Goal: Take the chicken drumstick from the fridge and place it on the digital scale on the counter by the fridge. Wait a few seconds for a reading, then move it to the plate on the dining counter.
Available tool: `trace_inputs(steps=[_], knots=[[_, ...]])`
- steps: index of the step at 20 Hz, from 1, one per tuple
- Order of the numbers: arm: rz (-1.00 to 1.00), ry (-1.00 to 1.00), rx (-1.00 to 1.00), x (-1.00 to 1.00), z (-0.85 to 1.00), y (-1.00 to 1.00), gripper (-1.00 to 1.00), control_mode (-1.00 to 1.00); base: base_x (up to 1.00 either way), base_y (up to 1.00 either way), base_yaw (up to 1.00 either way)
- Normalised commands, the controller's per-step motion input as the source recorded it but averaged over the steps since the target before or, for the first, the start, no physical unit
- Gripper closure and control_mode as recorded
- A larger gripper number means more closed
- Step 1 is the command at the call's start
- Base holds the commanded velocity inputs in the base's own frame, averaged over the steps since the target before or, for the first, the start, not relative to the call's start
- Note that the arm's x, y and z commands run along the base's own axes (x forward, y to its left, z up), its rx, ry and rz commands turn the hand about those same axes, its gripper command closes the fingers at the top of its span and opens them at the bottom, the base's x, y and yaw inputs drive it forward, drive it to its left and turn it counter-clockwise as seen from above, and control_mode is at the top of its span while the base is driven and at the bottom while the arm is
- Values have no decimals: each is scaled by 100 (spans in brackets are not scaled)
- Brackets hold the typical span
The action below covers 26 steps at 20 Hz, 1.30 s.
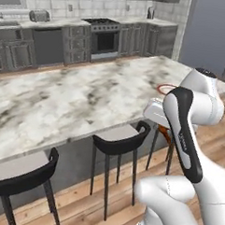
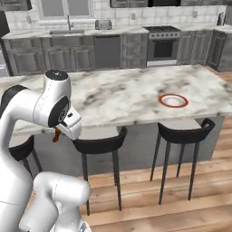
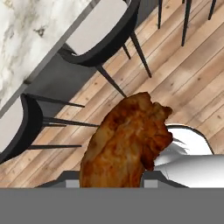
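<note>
The orange-brown chicken drumstick looms close in the hand view, hanging in the air above the wooden floor and the stools. My gripper is shut on it, and the fingertips show on either side of the meat. From the base cameras only a sliver of the drumstick peeks out under the white hand, just in front of the near edge of the dining counter. The white plate with the red-orange rim lies on that marble top towards its right end, partly behind my arm in the left base view.
Black stools stand along the counter's near side, right under the hand. Wooden floor lies below. Grey wall cabinets with a stove line the back wall.
</note>
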Motion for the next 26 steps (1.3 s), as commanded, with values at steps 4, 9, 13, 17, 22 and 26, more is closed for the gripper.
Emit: trace_inputs(steps=[4, 9, 13, 17, 22, 26], knots=[[0, 0, 0, 0, 0, 0, 100, 100, 29, -100, 41], [0, 0, 0, 0, 0, 0, 100, 100, 31, -100, 41], [0, 0, 0, 0, 0, 0, 100, 100, 33, -100, 40], [0, 0, 0, 0, 0, 0, 100, 100, 52, -100, 37], [0, 0, 0, 0, 0, 0, 100, 100, 77, -97, 30], [0, 0, 0, 0, 0, 0, 100, 100, 99, -64, 14]])
